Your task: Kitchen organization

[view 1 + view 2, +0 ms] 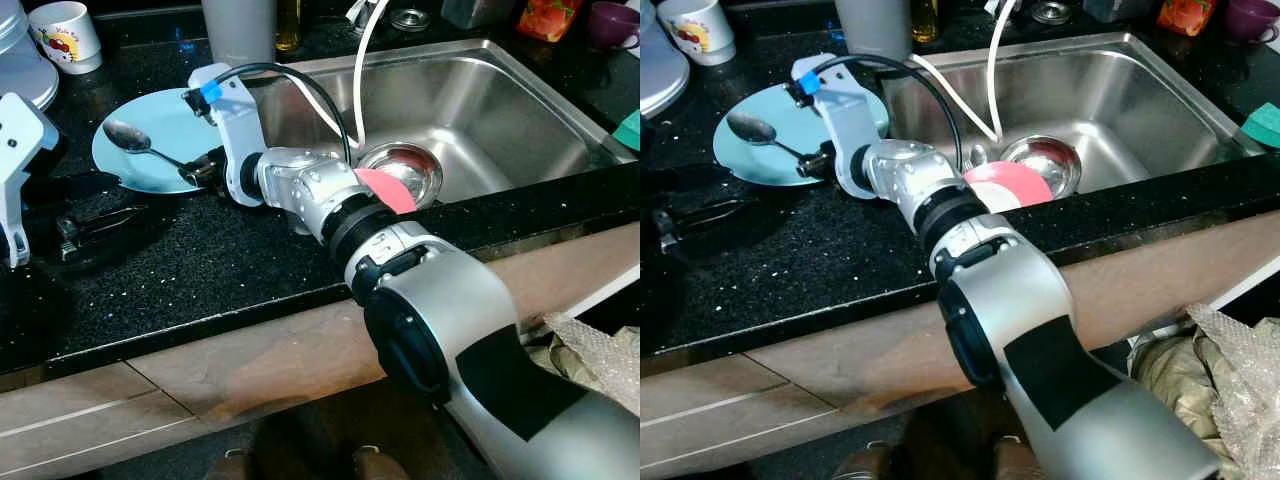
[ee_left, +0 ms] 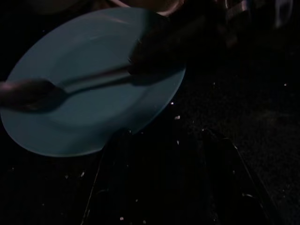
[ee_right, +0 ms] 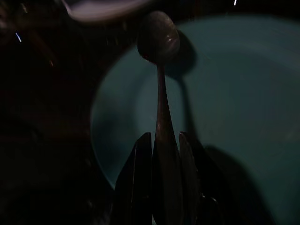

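A black speckled tabletop runs beside a steel sink, where a metal bowl and a red-pink piece sit near the front wall. On the tabletop left of the sink lies a light blue plate, and held up above it is a metal spoon, bowl end toward the far rim. The right gripper, reaching across from the sink side, has its fingers drawn in narrowly on either side of the spoon's handle at the plate's near edge; the hold looks slim and close to the handle's tip. The left gripper hovers low over the tabletop just beside the plate, its fingers spread apart and empty. The risk from here: a grip so near the end may let the heavy bowl end droop or swivel, so the spoon could slip out, strike the plate and nudge it toward the white mug behind.
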Available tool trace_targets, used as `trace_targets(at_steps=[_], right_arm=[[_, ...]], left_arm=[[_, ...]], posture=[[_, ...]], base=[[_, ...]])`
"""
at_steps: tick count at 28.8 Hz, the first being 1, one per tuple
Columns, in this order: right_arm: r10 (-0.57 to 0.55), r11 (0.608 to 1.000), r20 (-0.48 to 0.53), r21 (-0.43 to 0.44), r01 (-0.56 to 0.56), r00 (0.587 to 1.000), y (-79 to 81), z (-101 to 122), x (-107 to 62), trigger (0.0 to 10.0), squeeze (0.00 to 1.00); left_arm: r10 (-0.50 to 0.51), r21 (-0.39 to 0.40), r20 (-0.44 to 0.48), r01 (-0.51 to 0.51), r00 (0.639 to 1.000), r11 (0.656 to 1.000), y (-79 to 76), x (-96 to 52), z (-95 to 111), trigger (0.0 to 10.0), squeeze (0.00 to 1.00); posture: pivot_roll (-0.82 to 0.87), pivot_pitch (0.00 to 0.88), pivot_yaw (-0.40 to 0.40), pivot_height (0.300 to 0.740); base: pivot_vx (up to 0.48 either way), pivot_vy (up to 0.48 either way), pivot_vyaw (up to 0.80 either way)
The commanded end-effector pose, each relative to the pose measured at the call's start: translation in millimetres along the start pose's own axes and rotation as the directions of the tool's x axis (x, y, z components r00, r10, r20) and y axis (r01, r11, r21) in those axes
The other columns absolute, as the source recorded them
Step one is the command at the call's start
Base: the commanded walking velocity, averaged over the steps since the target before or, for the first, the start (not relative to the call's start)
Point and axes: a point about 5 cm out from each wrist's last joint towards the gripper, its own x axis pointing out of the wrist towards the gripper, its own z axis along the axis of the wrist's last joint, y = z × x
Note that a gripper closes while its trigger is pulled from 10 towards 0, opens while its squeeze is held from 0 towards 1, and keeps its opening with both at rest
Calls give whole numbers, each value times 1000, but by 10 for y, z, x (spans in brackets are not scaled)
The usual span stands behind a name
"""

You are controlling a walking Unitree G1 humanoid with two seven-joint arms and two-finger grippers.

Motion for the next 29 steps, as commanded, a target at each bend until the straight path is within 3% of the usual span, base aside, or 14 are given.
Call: trace_targets(at_steps=[1, 13, 16, 20, 21, 22, 25, 26, 29], right_arm=[[8, 1000, 42, 27, -10, 999, 20, 119, -13, 0, 0], [-21, 988, 237, 154, -17, 971, -176, 537, -239, 0, 0], [-83, 992, 271, 117, 52, 959, -389, 566, -382, 0, 0], [-93, 994, 273, 81, 73, 957, -476, 535, -437, 0, 0], [-92, 994, 286, 81, 71, 954, -587, 482, -517, 0, 0], [-92, 994, 286, 81, 71, 954, -587, 482, -517, 0, 0], [-163, 982, 324, 143, 122, 932, -822, 418, -704, 0, 0], [-163, 982, 324, 143, 122, 932, -822, 418, -704, 0, 0], [-291, 953, 352, 191, 236, 890, -1134, 296, -990, 0, 0]], left_arm=[[-4, 13, 14, 4, 1000, 1000, 16, -37, 75, 10000, 0], [-46, -6, 96, 47, 994, 999, -47, 30, 215, 10000, 0], [-78, -37, 174, 86, 982, 996, -159, 138, 304, 10000, 0], [-89, -48, 212, 101, 973, 994, -221, 213, 346, 10000, 0], [-84, -65, 259, 104, 962, 992, -284, 324, 392, 10000, 0], [-84, -65, 259, 104, 962, 992, -284, 324, 392, 10000, 0], [-43, -83, 293, 70, 955, 994, -304, 460, 434, 10000, 0], [-43, -83, 293, 70, 955, 994, -304, 460, 434, 10000, 0], [13, -105, 288, 18, 958, 994, -280, 580, 455, 10000, 0]], posture=[[76, 186, -25, 740], [79, 170, -21, 740], [80, 165, -19, 740], [80, 163, -16, 740], [75, 163, -5, 740], [75, 163, -5, 740], [75, 167, 9, 740], [75, 167, 9, 740], [77, 168, 17, 740]], base=[[0, 0, 0], [0, 0, 0], [0, 0, 0], [0, 0, 0], [0, 0, 0], [0, 0, 0], [0, 0, 0], [0, 0, 0], [0, 0, 0]])
